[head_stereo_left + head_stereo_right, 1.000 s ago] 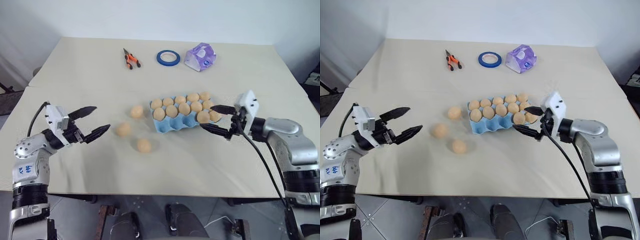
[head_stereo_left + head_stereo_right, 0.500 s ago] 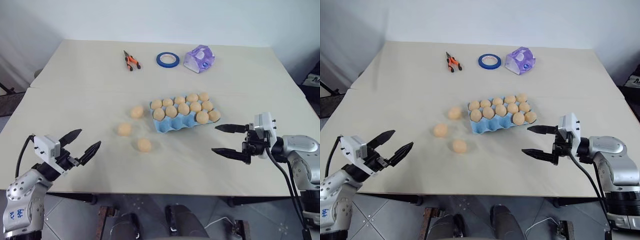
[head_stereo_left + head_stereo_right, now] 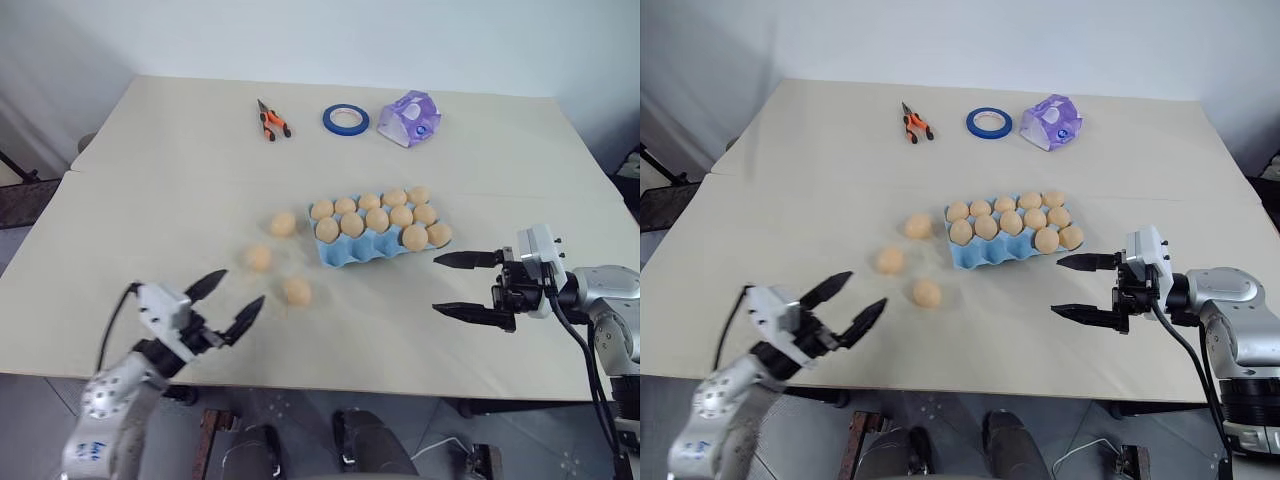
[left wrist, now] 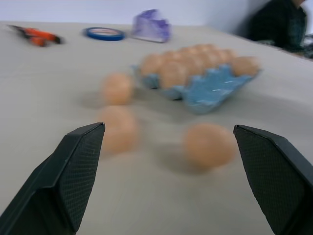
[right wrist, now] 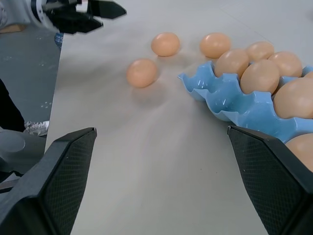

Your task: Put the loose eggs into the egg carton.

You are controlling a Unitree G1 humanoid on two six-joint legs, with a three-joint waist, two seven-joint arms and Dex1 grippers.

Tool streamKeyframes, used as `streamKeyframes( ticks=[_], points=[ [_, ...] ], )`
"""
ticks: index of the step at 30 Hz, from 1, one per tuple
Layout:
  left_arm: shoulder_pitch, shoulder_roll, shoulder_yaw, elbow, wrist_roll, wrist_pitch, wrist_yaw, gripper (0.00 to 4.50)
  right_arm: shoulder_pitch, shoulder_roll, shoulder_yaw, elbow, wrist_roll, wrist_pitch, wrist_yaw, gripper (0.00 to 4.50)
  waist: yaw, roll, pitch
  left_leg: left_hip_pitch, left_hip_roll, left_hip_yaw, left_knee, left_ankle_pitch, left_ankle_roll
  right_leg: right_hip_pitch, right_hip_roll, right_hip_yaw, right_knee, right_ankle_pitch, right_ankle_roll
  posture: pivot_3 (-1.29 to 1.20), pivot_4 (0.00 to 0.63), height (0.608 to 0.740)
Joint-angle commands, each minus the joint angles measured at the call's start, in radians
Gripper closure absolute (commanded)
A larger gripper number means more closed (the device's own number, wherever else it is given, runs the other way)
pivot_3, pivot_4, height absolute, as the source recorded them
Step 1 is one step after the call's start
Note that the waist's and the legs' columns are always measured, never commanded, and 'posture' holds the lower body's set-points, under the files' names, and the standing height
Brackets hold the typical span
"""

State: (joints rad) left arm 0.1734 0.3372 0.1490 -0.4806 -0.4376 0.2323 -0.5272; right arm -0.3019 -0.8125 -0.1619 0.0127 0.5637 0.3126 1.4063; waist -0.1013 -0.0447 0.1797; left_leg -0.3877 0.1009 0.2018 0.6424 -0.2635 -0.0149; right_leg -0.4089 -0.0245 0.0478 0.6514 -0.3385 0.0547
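Three loose eggs (image 3: 296, 291) lie left of the egg carton (image 3: 375, 243), seemingly just ahead of the wide-open left gripper (image 3: 226, 304); right gripper (image 3: 452, 284), likewise spread, flanks the carton

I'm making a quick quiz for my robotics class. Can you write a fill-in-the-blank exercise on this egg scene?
1. ____ loose eggs lie on the table outside the carton.
2. The carton's colour is ____.
3. Both the left hand and the right hand are open and hold ____.
4. The roll of tape lies between the purple packet and the ____.

Missing words: three; blue; nothing; pliers
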Motion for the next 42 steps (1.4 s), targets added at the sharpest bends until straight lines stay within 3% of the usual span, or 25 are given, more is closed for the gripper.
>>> streamKeyframes(
  ticks=[1, 5, 13, 30, 33, 39, 42],
  points=[
    [-0.054, -0.043, -0.103, -0.031, 0.080, -0.005, 0.067, 0.00, 0.003, -0.012, -0.043, -0.025, 0.058, 0.010, 0.028, 0.02, 0.003, 0.000, 0.000, 0.000, 0.000, 0.000, 0.001, 0.000, 0.000, 0.000, 0.000, 0.000, 0.000, 0.000, 0.000, 0.00, 0.150, 0.740],
    [-0.120, -0.091, -0.176, 0.037, 0.143, -0.001, 0.123, 0.00, 0.026, -0.027, -0.036, -0.007, 0.059, -0.019, 0.080, 0.02, 0.005, 0.000, 0.000, 0.000, 0.000, -0.001, 0.002, 0.003, 0.005, 0.002, 0.000, 0.000, 0.000, 0.000, 0.000, 0.00, 0.150, 0.740],
    [-0.204, -0.132, -0.271, 0.199, 0.209, -0.045, 0.111, 0.00, 0.069, 0.058, 0.009, 0.050, -0.014, -0.171, 0.065, 0.02, 0.015, 0.000, 0.000, 0.000, -0.001, -0.001, 0.003, 0.004, 0.008, 0.002, -0.001, 0.000, 0.000, 0.000, 0.000, 0.00, 0.150, 0.740],
    [-0.302, -0.179, -0.317, 0.294, 0.221, 0.050, 0.123, 0.00, 0.022, 0.046, 0.014, 0.071, -0.035, -0.187, 0.045, 0.02, 0.019, 0.002, 0.000, 0.000, -0.001, -0.003, 0.002, 0.005, 0.008, 0.002, -0.001, -0.001, 0.001, 0.002, 0.003, 0.00, 0.150, 0.740],
    [-0.300, -0.179, -0.313, 0.287, 0.230, 0.077, 0.142, 0.61, 0.015, 0.043, 0.008, 0.086, -0.039, -0.194, 0.037, 0.00, 0.019, 0.002, 0.000, 0.000, -0.001, -0.003, 0.002, 0.005, 0.008, 0.002, -0.001, -0.002, 0.001, 0.002, 0.003, 0.00, 0.150, 0.740],
    [-0.301, -0.169, -0.316, 0.282, 0.232, 0.095, 0.139, 2.55, 0.001, 0.047, -0.001, 0.112, -0.036, -0.210, 0.037, 0.00, 0.019, 0.002, 0.000, 0.000, -0.001, -0.003, 0.003, 0.005, 0.008, 0.002, -0.001, -0.002, 0.001, 0.001, 0.003, 0.00, 0.150, 0.740],
    [-0.305, -0.165, -0.316, 0.278, 0.228, 0.094, 0.131, 2.75, 0.002, 0.051, -0.008, 0.125, -0.032, -0.221, 0.037, 0.00, 0.019, 0.002, 0.000, 0.000, -0.001, -0.003, 0.003, 0.005, 0.008, 0.002, -0.001, -0.002, 0.001, 0.002, 0.003, 0.00, 0.150, 0.740]
  ],
)
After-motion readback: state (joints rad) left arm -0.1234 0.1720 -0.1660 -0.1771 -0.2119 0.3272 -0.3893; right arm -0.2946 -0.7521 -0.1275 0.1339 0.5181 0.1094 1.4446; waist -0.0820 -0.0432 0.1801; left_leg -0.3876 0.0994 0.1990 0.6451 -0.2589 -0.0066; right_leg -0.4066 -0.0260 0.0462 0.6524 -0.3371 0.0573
